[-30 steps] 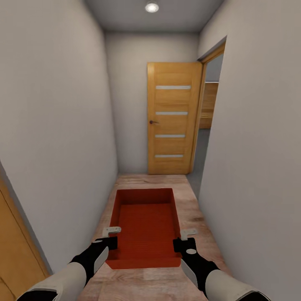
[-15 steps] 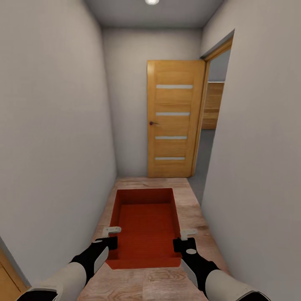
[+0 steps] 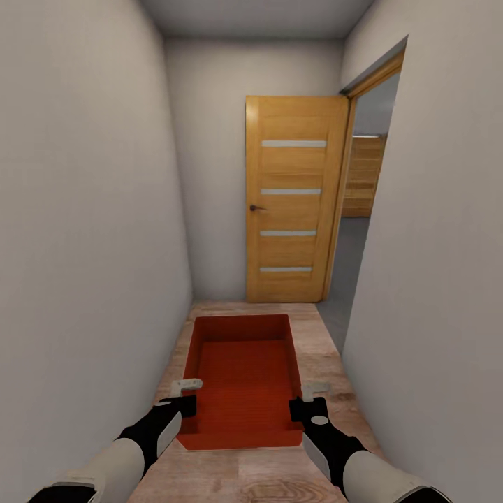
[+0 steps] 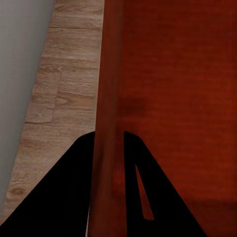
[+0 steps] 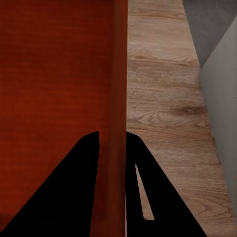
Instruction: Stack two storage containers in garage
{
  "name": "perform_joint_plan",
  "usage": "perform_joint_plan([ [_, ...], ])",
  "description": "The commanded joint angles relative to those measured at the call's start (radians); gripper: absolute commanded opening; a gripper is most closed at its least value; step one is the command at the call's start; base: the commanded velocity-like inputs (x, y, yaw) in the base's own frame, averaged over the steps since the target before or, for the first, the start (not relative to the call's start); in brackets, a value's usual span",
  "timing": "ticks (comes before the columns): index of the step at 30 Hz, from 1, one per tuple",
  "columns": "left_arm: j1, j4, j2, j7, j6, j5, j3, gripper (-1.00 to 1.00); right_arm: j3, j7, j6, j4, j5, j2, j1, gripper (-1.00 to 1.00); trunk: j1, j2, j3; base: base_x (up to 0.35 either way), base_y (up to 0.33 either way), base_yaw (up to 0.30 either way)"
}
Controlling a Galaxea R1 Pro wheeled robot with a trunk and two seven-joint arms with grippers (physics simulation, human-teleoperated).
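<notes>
1. Pale grey walls close in a narrow hallway with a wood plank floor (image 3: 314, 349); an orange wooden door (image 3: 293, 199) stands at the far end, beside an open doorway (image 3: 363, 202) on the right that shows grey floor beyond.
2. One red-orange storage container (image 3: 241, 381) is held level, open top up, in front of the robot and above the planks, between the two arms.
3. Its long side walls run away from the robot; the inside looks empty.
4. On the container's left wall, the left gripper (image 3: 185, 395) is clamped near the closer end; in the left wrist view its two dark fingers (image 4: 74, 187) sit one on each face of the thin wall.
5. On the opposite wall, the right gripper (image 3: 312, 398) pinches in the same way, with its fingers (image 5: 74, 187) straddling the rim in the right wrist view.
6. Both forearms reach forward and slightly inward, mirrored, wrists at about the same height, with black cuffs and white sleeves.
</notes>
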Motion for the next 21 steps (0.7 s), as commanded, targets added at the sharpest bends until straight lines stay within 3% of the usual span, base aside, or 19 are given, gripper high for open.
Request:
perform_joint_plan([
  [1,0.000,-0.006,0.035,0.009,-0.076,-0.010,0.039,-1.00,-0.044,-0.049,-0.006,0.003,-0.081,-0.008,-0.001,-1.00,0.001,-0.001,-0.001,0.325,0.000,0.000],
  [21,0.000,-0.006,0.035,0.009,-0.076,-0.010,0.039,-1.00,-0.044,-0.049,-0.002,0.003,-0.080,-0.009,-0.001,-1.00,0.001,-0.001,-0.001,0.325,0.000,0.000],
])
